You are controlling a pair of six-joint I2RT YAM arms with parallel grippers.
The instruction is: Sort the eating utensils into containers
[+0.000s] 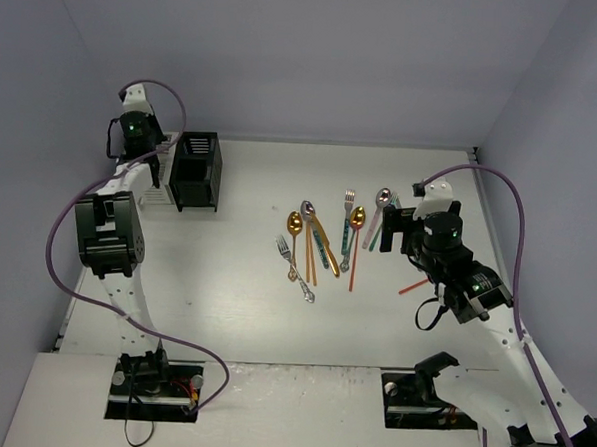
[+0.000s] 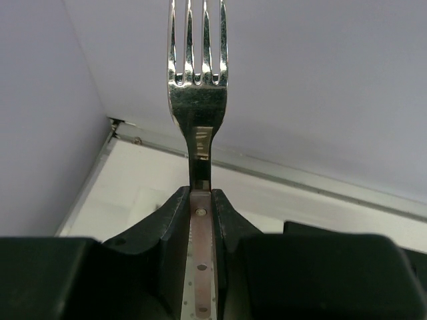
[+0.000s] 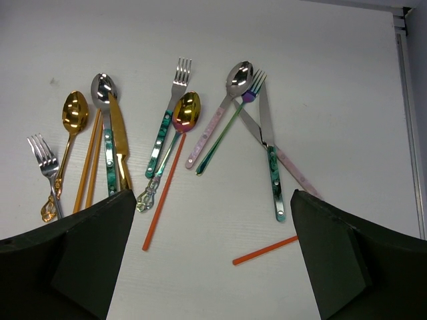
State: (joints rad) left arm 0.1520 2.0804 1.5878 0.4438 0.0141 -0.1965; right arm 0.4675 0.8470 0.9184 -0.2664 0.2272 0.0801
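Left wrist view: the left gripper (image 2: 201, 207) is clamped on a silver fork (image 2: 197, 93). Its 2 fingers (image 2: 170, 217) pinch the pink riveted handle just below the neck. The 4 tines stand straight up above the fingertips. In the top external view this hand is beside the 2 containers. The black caddy (image 1: 196, 168) is just to its right and the white caddy (image 1: 156, 194) shows beneath and beside the arm. I cannot tell which one the fork hangs over.

The step in hand looks like dropping this fork into a caddy. To do it well, the handle end should point down and be centred over 1 opening before the fingers part. It should be low enough that the fork slides in rather than striking the rim or tipping the caddy. Much of the handle hangs down below the fingers, so it must clear the caddy wall.

The right gripper (image 3: 213, 260) is spread wide with nothing in it. It hovers above the loose utensils (image 3: 186, 110) fanned on the table (image 3: 320, 80) ahead of its fingertips, with an orange-red chopstick (image 3: 265, 249) nearest.

No brand, label or writing can be read anywhere.
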